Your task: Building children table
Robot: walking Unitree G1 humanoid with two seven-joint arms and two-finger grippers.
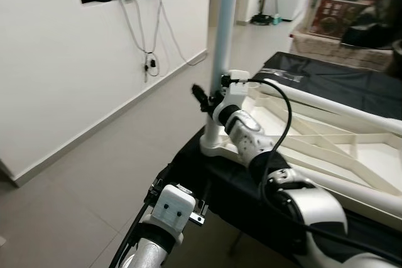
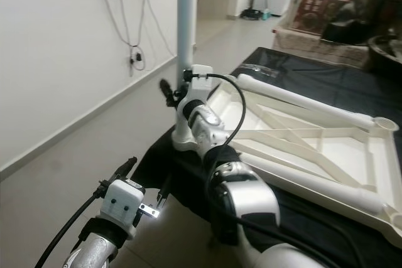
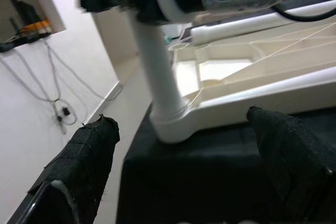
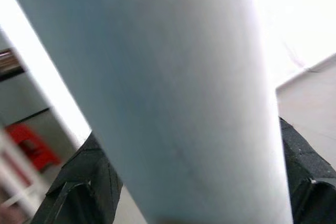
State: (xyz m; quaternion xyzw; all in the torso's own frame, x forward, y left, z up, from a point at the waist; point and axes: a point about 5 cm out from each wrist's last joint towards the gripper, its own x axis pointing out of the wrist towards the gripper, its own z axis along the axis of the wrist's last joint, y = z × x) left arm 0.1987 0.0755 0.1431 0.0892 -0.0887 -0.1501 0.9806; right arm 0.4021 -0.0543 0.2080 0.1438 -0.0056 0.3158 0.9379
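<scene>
Your right claw (image 1: 210, 95) is grasping the pale blue leg (image 1: 222, 36), standing upright in the near-left corner socket of the overturned white tabletop (image 1: 314, 136), at 12 o'clock. Your left claw (image 3: 178, 182) is hovering released, below at 7 o'clock.

My right gripper (image 1: 210, 98) reaches forward toward twelve o'clock, its black fingers (image 4: 86, 182) clamped on either side of the pale blue upright tube (image 1: 222, 36). My left gripper (image 3: 184, 177) hangs low at seven o'clock, fingers spread wide and holding nothing.
</scene>
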